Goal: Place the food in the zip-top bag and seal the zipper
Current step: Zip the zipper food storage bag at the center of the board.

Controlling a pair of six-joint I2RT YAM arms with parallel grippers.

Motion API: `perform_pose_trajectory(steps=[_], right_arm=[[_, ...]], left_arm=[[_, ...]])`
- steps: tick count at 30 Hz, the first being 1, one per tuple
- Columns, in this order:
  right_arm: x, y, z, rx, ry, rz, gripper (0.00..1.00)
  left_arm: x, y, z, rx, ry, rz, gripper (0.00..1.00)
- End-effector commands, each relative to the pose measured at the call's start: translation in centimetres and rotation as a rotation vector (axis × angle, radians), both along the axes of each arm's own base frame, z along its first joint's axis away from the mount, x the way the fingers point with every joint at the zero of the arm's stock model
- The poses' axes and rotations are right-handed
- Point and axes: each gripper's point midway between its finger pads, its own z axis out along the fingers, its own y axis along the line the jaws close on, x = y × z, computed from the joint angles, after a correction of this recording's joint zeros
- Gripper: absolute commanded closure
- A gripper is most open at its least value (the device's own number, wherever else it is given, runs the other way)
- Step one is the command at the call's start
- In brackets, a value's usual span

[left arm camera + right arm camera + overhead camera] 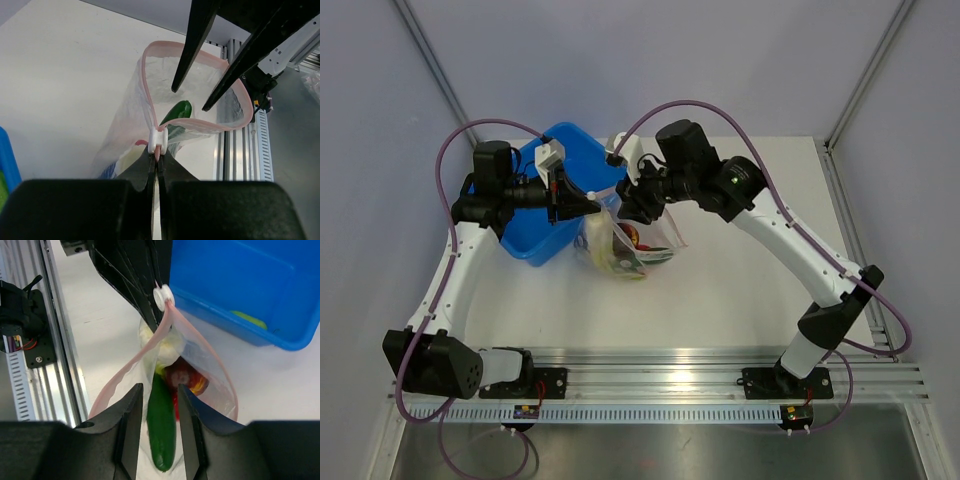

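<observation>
- Here the food sits inside the bag (127,127): a glossy green cucumber (161,440) lying on its side, a shiny red fruit (184,377) just beside it, and a pale yellow stalk (167,347) above them, nearer the mouth.
- The bag is thin, crinkly clear plastic. It stands on the white table (65,75) just beside the bin, between the two arms, with its mouth gaping in a teardrop loop.
- The zipper (145,75) is a soft pink strip all round that mouth. It is open except at one corner, where the two sides meet at a small white slider (159,139).
- The left gripper (156,156) has its black fingers pressed together on the zipper right behind the slider, holding that corner up.
- The right gripper (159,389) has its fingers apart, gripping nothing. The tapered black tips point down into the open mouth, and its wrist view shows the cucumber lower down in the gap between them.
- The bin (240,280) is smooth blue plastic with rounded walls, and a yellow-green piece (247,319) lies on its floor.
- A ribbed aluminium rail (245,150) runs along the table's near edge.
</observation>
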Motion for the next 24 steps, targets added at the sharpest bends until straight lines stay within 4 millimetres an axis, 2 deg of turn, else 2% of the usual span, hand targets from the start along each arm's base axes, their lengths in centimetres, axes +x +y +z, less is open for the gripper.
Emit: perform_pose_trajectory(steps=[1,2,9,16,24], right_arm=[[-0.1,1.2,5.5,0.107,-0.224,0.120,0.59],[-0.1,1.4,5.3,0.103,-0.227,0.131,0.59],[-1.5,2.0,7.8,0.169,-0.254,0.209,0.57],[-1.4,3.5,8.3,0.207,-0.265,0.265,0.53],[-0.9,5.2,6.6,0.189,-0.243,0.325,0.48]], left_arm=[[-1.5,-0.2,2.3,-0.033,-0.065,-0.065,1.00],[-1.5,-0.2,2.4,-0.035,-0.051,-0.063,1.00],[-1.8,-0.3,2.4,-0.039,-0.062,-0.082,1.00],[-2.1,-0.3,2.8,-0.048,-0.057,-0.090,1.00],[-2.6,-0.3,3.1,-0.060,-0.065,-0.110,1.00]])
